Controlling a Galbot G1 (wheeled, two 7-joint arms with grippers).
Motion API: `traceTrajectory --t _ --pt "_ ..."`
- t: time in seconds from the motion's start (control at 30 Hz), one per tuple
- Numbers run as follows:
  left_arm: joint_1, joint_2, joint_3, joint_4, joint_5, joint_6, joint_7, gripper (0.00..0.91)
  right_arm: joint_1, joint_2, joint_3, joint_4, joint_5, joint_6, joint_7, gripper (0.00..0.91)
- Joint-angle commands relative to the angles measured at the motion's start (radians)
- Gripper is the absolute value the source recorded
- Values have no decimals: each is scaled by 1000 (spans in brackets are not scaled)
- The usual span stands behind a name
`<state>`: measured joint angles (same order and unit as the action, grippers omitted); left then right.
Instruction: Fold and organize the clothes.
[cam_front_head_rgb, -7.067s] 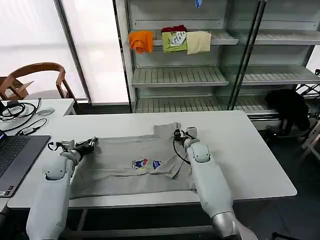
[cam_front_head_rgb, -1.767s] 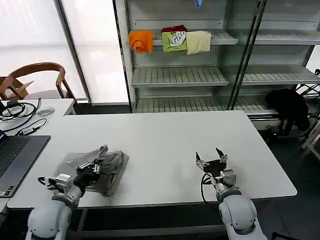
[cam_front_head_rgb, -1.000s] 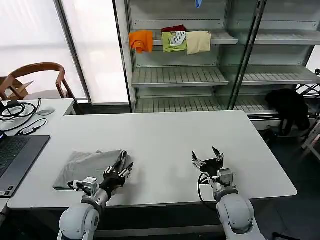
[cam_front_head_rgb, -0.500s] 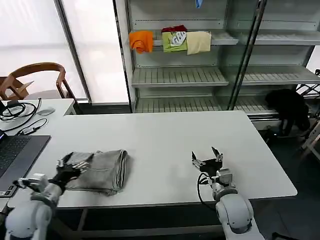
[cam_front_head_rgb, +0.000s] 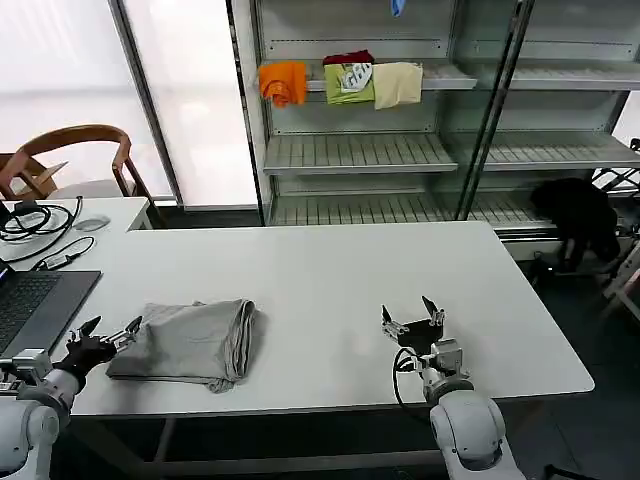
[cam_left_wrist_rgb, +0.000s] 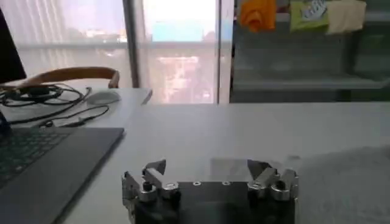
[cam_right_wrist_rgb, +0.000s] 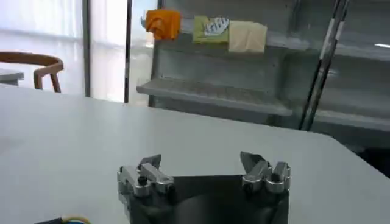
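One folded plain grey fabric garment (cam_front_head_rgb: 190, 343) lies on white table (cam_front_head_rgb: 330, 270), near its front-left edge. Left gripper (cam_front_head_rgb: 106, 335) just beside it, fingers spread, empty. Right gripper (cam_front_head_rgb: 412, 315) well apart, likewise splayed.

**Cloth, metal and matt tabletop**

The folded grey garment (cam_front_head_rgb: 190, 342) is soft matt cloth, creased along its edges. The table (cam_front_head_rgb: 330, 270) is smooth, matt white. Both grippers' fingers (cam_right_wrist_rgb: 146, 173) look like bare, dull-shining metal on black bodies.

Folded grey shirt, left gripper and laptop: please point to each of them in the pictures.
Folded grey shirt (cam_front_head_rgb: 190, 340), head view, middle of its top layer.
Left gripper (cam_front_head_rgb: 108, 335), head view, midway between its open fingertips.
Laptop (cam_front_head_rgb: 30, 303), head view, on its keyboard.
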<state>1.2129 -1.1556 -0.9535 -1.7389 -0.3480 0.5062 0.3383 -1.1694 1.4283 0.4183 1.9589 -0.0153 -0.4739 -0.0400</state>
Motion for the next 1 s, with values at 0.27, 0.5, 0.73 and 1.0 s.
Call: traceTrajectory --t 0.27,0.5,0.73,1.0 --pt "-2 -29 31 56 58 10 5 907 -12 3 4 16 13 -1 1 907" --pt "12 -55 40 31 56 9 13 141 -12 4 3 21 13 1 0 907" --pt "10 -68 46 33 38 5 11 0 -18 -5 9 22 15 8 0 907" --pt "6 -74 50 35 24 5 3 0 -20 -6 11 32 16 12 0 907"
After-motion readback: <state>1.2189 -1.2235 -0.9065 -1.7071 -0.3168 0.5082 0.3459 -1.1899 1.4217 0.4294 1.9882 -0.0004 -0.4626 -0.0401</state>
